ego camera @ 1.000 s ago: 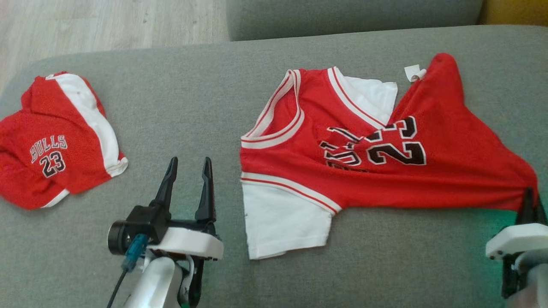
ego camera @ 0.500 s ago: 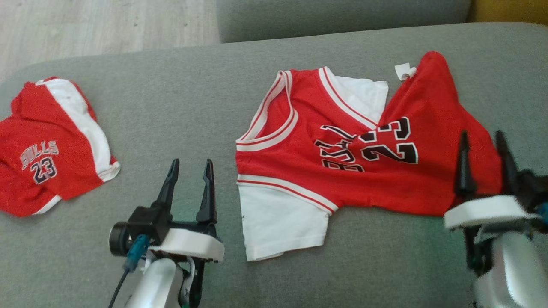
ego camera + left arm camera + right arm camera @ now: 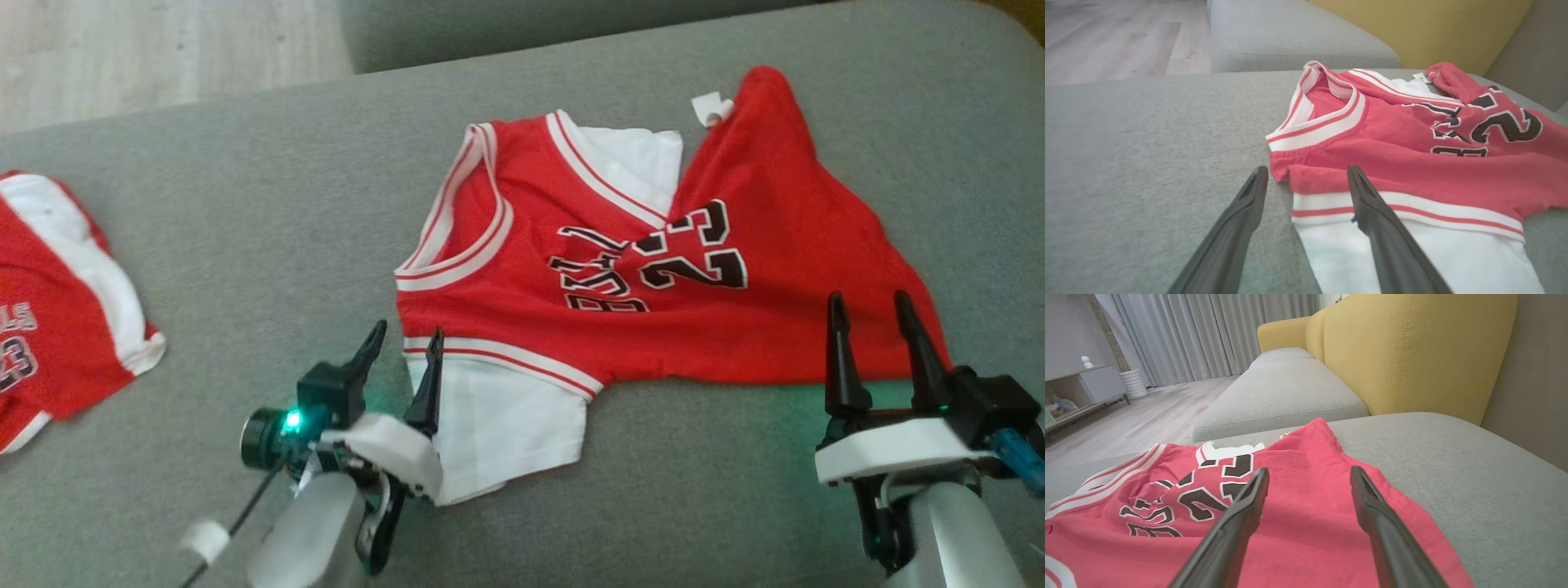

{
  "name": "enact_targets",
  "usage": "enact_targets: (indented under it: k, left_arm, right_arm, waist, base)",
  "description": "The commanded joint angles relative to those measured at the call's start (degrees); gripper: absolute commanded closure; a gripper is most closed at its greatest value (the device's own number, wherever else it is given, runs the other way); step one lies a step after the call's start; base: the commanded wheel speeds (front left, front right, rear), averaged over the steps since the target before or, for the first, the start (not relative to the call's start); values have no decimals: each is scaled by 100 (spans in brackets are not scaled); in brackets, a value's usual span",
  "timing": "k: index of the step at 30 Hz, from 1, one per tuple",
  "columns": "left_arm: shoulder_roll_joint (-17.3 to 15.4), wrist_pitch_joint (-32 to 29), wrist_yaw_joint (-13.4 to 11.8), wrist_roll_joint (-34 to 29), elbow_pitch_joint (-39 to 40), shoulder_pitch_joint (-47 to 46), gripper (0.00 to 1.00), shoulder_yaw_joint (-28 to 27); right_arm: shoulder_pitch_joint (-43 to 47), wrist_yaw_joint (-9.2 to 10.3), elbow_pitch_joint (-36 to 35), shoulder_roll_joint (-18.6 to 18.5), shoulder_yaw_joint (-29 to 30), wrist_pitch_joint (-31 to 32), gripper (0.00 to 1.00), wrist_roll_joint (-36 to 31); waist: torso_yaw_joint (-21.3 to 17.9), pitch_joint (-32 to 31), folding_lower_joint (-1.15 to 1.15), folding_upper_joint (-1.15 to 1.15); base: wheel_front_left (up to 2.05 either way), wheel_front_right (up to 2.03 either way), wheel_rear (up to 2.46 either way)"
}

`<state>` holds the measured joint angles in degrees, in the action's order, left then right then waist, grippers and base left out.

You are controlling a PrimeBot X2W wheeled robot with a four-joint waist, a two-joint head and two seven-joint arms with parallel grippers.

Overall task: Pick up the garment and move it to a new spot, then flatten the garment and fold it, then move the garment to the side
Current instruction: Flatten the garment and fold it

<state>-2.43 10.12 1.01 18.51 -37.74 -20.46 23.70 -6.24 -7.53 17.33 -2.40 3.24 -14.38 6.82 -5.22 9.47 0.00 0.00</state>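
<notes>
The garment (image 3: pixel 735 245) is a red jersey with white sleeves and a black 23, lying crumpled and partly folded over itself on the grey sofa cushion (image 3: pixel 245 229). My left gripper (image 3: pixel 408 333) stands open at the jersey's near left corner, its right finger over the white sleeve (image 3: pixel 506 425) edge. In the left wrist view the left gripper (image 3: pixel 1306 169) straddles the edge of the white sleeve. My right gripper (image 3: pixel 867 298) is open with nothing in it, above the jersey's near right corner. In the right wrist view the right gripper (image 3: pixel 1308 470) points over the red cloth (image 3: pixel 1310 449).
A second red and white piece of clothing (image 3: pixel 57 310) lies at the cushion's left end. Another grey cushion (image 3: pixel 1282 388) lies beyond, with a yellow backrest (image 3: pixel 1412 347) to the right. Wooden floor (image 3: pixel 122 49) lies past the far left edge.
My right gripper opened, let go of the jersey's near right corner and lifted above it. My left gripper moved right to the white sleeve. The head camera turned right.
</notes>
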Motion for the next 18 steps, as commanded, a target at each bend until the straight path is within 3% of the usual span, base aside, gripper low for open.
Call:
enact_targets:
  k: [1, 5, 10, 11, 12, 18]
  left_arm:
    - [-44, -5, -9, 43, 89, -272, 0, -154]
    - [-60, -244, -118, 45, -405, -603, 0, -150]
    - [-69, -606, 4, 167, -923, -874, 0, -139]
    - [-76, -665, 34, 182, -1007, -919, 36, -131]
    - [-91, -693, 62, 192, -1074, -965, 100, -127]
    - [-219, -433, 10, 218, -1270, -1319, 100, -223]
  right_arm:
    - [-169, 4, -212, -48, -152, -62, 0, 58]
    - [-199, 4, -244, -48, -193, -62, 0, 115]
    - [-245, 4, -274, -48, -249, -62, 0, 166]
    - [-254, 4, -282, -48, -251, -62, 0, 177]
    - [-264, 4, -290, -48, -258, -62, 0, 186]
    - [-318, 4, -350, -48, -248, -62, 0, 210]
  waist:
    - [-99, 77, 0, 0]
    - [-270, 196, 0, 0]
    - [-445, 287, 0, 0]
    - [-470, 296, 0, 0]
    - [-497, 306, 0, 0]
    - [-554, 366, 0, 0]
  base:
    - [0, 0, 0]
    - [0, 0, 0]
    - [0, 0, 0]
    - [0, 0, 0]
    - [0, 0, 0]
    - [0, 0, 0]
